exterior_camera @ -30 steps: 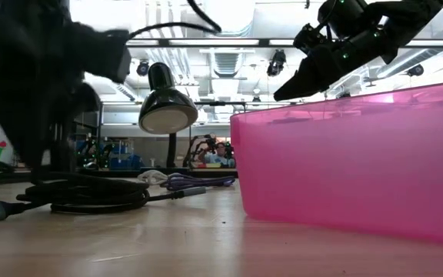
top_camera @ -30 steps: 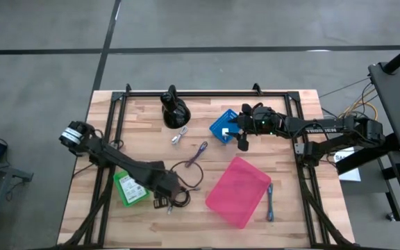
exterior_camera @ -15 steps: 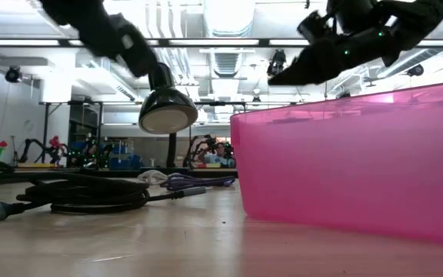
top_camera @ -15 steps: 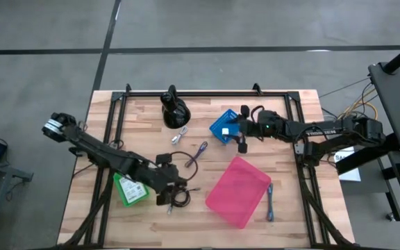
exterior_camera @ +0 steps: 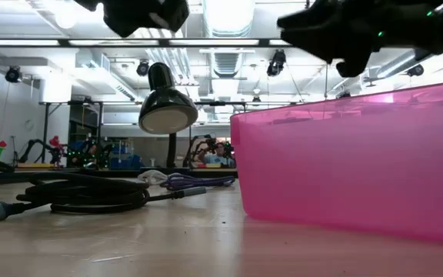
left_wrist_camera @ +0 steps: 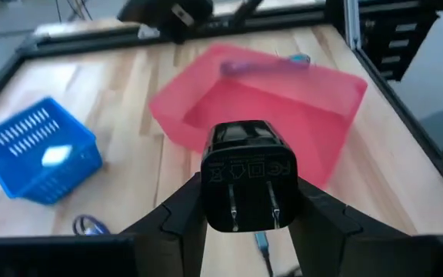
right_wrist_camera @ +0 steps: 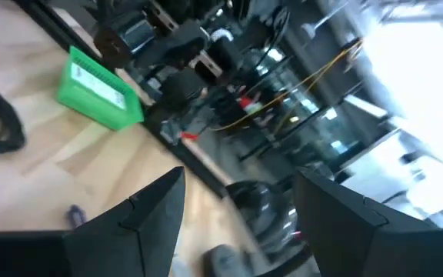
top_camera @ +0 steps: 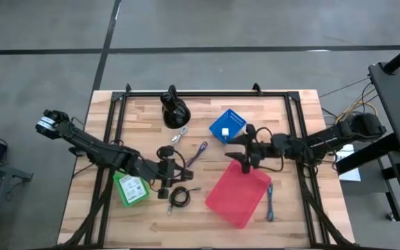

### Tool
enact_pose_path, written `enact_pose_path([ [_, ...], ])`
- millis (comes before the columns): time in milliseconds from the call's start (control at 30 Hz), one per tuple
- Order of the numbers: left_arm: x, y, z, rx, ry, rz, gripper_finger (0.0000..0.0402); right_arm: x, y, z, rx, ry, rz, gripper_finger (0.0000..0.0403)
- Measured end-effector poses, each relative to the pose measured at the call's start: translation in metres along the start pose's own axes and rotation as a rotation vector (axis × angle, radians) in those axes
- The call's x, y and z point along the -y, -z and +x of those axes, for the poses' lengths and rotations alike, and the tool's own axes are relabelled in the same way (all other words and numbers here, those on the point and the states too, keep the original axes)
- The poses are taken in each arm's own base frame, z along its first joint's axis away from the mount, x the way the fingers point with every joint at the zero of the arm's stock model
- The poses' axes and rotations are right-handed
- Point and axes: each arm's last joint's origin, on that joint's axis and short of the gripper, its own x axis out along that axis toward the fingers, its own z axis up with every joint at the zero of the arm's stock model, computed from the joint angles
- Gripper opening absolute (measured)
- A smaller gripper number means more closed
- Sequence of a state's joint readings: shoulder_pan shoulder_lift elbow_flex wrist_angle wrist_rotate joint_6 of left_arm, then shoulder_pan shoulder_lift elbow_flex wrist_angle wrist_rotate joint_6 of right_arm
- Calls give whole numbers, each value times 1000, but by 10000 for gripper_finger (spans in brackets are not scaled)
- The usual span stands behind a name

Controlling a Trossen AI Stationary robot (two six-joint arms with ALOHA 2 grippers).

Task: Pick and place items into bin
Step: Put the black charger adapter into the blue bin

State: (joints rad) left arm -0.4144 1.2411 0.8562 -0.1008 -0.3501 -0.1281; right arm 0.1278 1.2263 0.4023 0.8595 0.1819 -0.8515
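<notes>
Fingers of the left gripper (left_wrist_camera: 246,201) clasp a black plug (left_wrist_camera: 247,175) facing the pink bin (left_wrist_camera: 268,108).

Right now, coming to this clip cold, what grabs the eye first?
The pink bin on the table's near right, with the right gripper open above its far edge. Next, the black plug adapter clamped in the left gripper, raised above the black coiled cable. The blue basket and the green box add the other bright spots.
</notes>
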Motion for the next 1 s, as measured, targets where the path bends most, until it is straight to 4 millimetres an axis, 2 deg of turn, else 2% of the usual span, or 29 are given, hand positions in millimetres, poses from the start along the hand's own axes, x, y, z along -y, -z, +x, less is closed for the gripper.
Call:
enact_pose_path([
  [167,-4,-9,1,80,-17,37,130,-9,-14,2,-34,53,-178,226],
  [333,-6,-14,1,132,-25,73,130,-21,-10,15,-85,6,-409,226],
  [700,-11,-16,3,141,-43,72,130,-30,-26,57,-63,-10,-520,226],
  [1000,-12,-16,3,144,-44,68,130,-44,-48,77,1,-25,-594,226],
])
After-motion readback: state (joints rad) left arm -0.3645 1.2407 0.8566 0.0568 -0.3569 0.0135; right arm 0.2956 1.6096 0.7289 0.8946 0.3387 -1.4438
